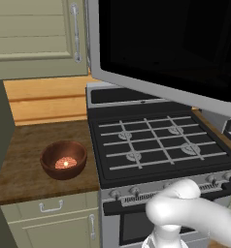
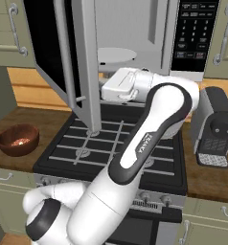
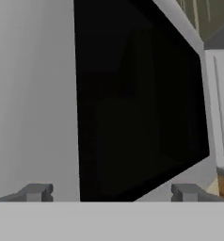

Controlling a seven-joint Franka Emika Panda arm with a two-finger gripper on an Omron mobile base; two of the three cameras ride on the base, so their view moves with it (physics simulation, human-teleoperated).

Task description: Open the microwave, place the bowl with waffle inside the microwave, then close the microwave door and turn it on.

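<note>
One microwave (image 2: 135, 33) is being seen above the stove (image 1: 161, 140), its one microwave door (image 1: 166, 43) swung wide open, exposing one white turntable (image 2: 115, 54). One coffee machine (image 2: 214, 127) is standing on the right surface. One bowl with waffle (image 1: 64, 159) is sitting on the wooden surface (image 1: 20, 164) left of the stove. Fingers (image 3: 36, 192) are being held fully apart, gripping nothing, facing the door glass.

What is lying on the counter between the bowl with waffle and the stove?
Nothing. In the left base view, the bowl with waffle sits on the wooden counter, and only bare wood separates it from the stove.
</note>
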